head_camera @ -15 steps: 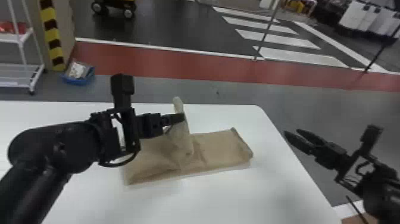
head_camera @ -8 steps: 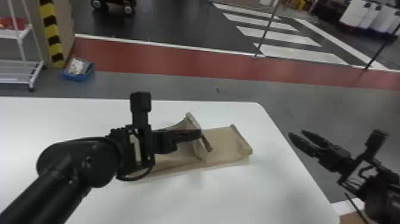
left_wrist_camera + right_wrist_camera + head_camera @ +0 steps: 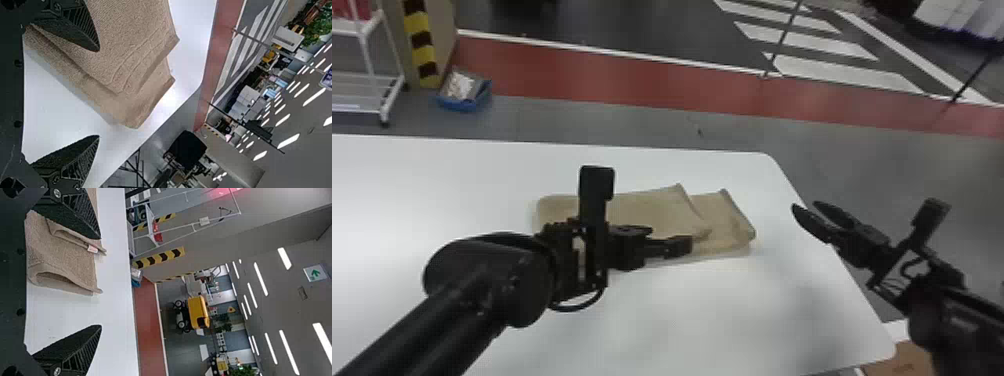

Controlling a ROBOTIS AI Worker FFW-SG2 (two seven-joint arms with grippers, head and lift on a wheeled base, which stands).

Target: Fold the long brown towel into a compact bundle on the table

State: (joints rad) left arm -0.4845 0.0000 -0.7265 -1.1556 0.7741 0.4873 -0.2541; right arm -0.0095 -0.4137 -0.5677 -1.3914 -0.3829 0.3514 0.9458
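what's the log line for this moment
towel: folded over, ends uneven, on table | left pincer: open, by towel | right pincer: open, right of towel

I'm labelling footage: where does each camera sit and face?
Head view: from the head, forward and down at the towel and table; left arm, right arm show.
Left wrist view: from that wrist, past the open left fingers, over the towel, toward the robot's right.
Right wrist view: from that wrist, across the table toward the robot's left; open right fingers show.
All three share the towel and red floor strip.
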